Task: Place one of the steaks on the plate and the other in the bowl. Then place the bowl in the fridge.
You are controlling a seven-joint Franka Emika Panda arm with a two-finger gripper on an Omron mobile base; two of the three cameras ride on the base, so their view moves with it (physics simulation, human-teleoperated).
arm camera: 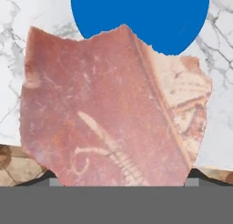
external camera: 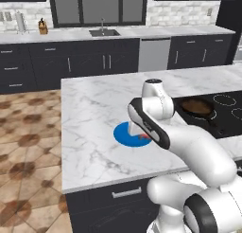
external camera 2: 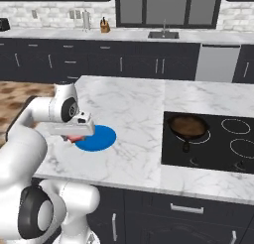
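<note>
A pinkish-red steak (arm camera: 109,109) fills the hand view, hanging between my fingers just above the counter. My gripper (external camera 2: 74,135) is shut on it, jaws spread wide across the slab. The steak (external camera 2: 75,138) hangs at the near left rim of the bright blue plate (external camera 2: 99,138), and only its red edge (external camera: 144,139) peeks out under my arm over the plate (external camera: 124,134). In the hand view the plate (arm camera: 141,18) lies just beyond the meat. A second, dark brown steak (external camera 2: 187,124) lies in a black skillet (external camera: 196,106) on the cooktop. The bowl and the fridge are out of view.
The marble island (external camera: 94,109) carries a black cooktop (external camera 2: 223,139) on its right side. Its front edge is close under my hand, with tiled floor (external camera: 23,147) to the left. A back counter with a sink (external camera: 104,32) and a grey dishwasher (external camera: 153,54) lines the far wall.
</note>
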